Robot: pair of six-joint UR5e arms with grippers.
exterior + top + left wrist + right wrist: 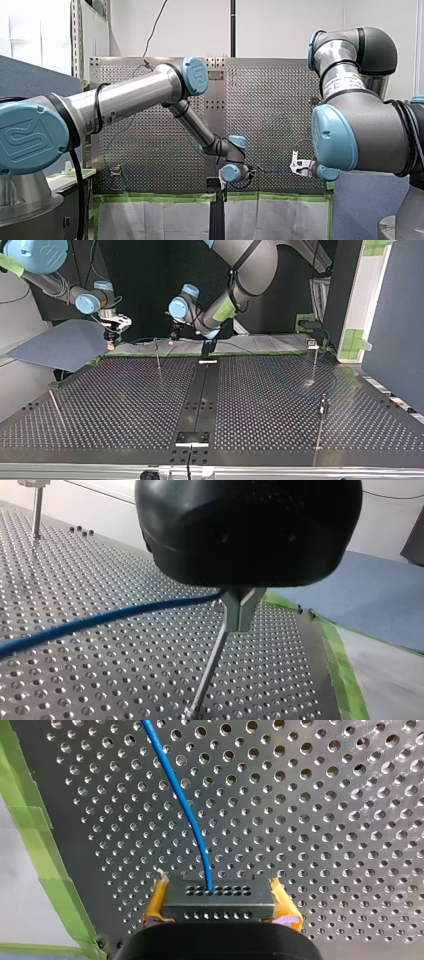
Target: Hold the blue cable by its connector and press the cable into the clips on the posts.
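Now my right gripper [220, 903] clamps the dark perforated connector [219, 895]; my left gripper [240, 611], closed on the thin blue cable [100, 620], should press it down onto the slim metal post [207, 672].

table [325, 795]: perforated metal, dull sheen | cable [184, 805]: smooth blue plastic | post [209, 670]: shiny metal

My left arm [125, 97] stretches to the front view's middle, forearm sloping down; my left claw [239, 625], black with metal fingers [232, 611], pinches shut on the blue cable [100, 620]. My right arm [360, 125] folds low; my right claw [219, 892] clamps the connector [220, 909] between yellow pads [156, 902].
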